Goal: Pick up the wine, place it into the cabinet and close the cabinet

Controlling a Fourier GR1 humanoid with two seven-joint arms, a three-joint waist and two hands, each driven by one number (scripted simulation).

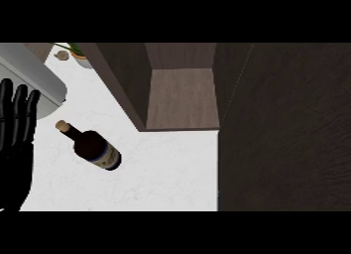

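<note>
A dark wine bottle [94, 148] with a cork top and a blue-and-white label stands on the white counter [164, 173], left of centre. Behind it a dark wooden cabinet [182, 99] stands open, showing a lighter wood shelf inside. Its door [292, 129] is swung out and fills the right side of the view. My left hand [10, 134] is at the left edge, fingers straight and pointing up, apart from the bottle and holding nothing. My right hand does not show.
A grey appliance or sink [28, 74] sits at the far left corner. A small potted plant [77, 53] and a little round object [61, 56] stand at the back beside the cabinet's left wall.
</note>
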